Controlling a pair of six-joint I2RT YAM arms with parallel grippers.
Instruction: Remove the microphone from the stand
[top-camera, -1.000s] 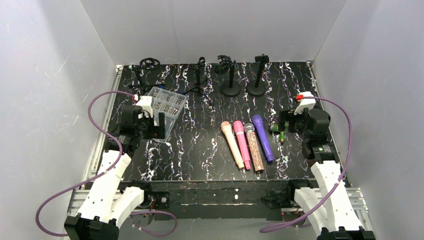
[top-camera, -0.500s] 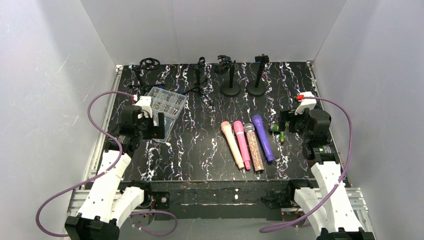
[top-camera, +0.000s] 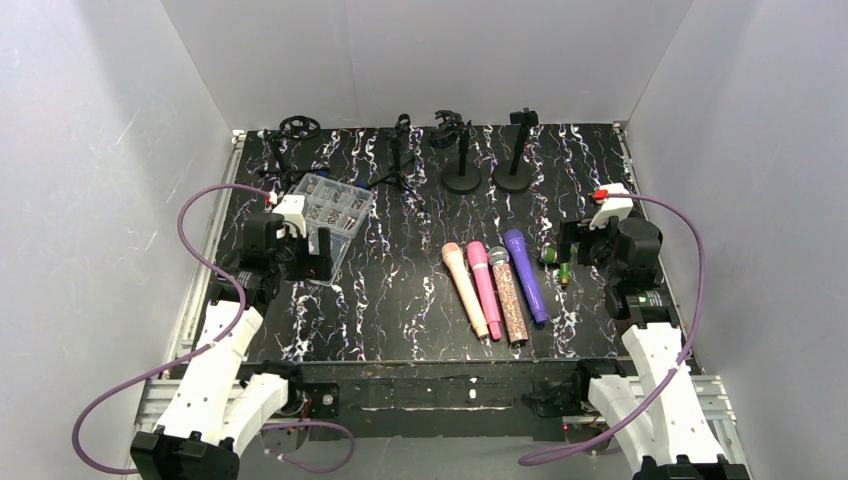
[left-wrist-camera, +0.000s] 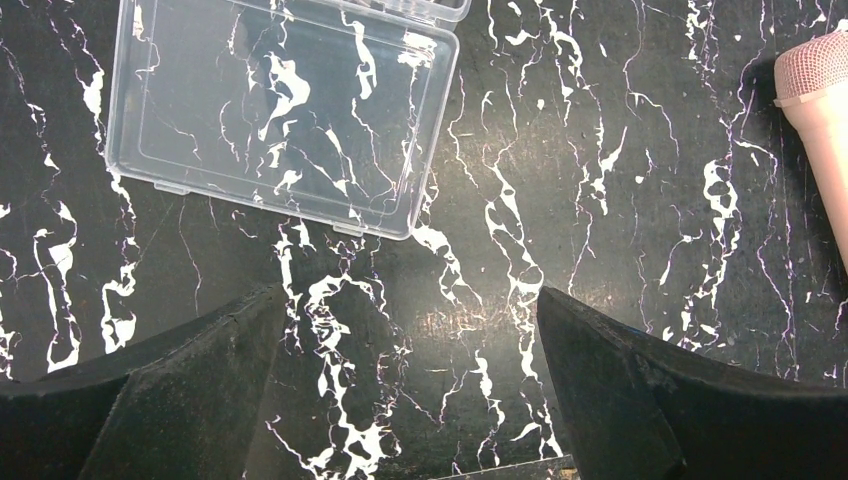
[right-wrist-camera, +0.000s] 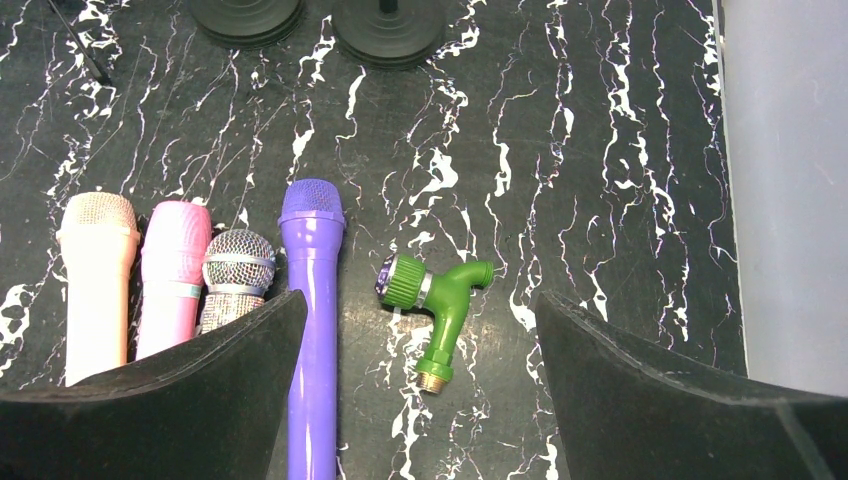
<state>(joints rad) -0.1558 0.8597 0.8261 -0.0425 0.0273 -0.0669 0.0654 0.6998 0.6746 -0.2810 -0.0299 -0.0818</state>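
Several microphones lie side by side flat on the black marbled table: peach (top-camera: 465, 290), pink (top-camera: 484, 288), glittery silver (top-camera: 508, 295) and purple (top-camera: 525, 274). Black stands (top-camera: 462, 152) (top-camera: 514, 150) line the back edge, and none of them holds a microphone. My right gripper (top-camera: 565, 255) hangs open just right of the purple microphone (right-wrist-camera: 312, 300), with a green plastic tap (right-wrist-camera: 438, 300) on the table between its fingers (right-wrist-camera: 640, 390). At the left, my left gripper (top-camera: 318, 255) is open over bare table (left-wrist-camera: 450, 330), below a clear box (left-wrist-camera: 280, 110).
The clear compartment box (top-camera: 330, 212) with small parts sits at the left. A tripod stand (top-camera: 400, 160) and a ring-topped stand (top-camera: 290, 135) are at the back left. Round stand bases (right-wrist-camera: 390, 25) show at the top of the right wrist view. White walls close in three sides.
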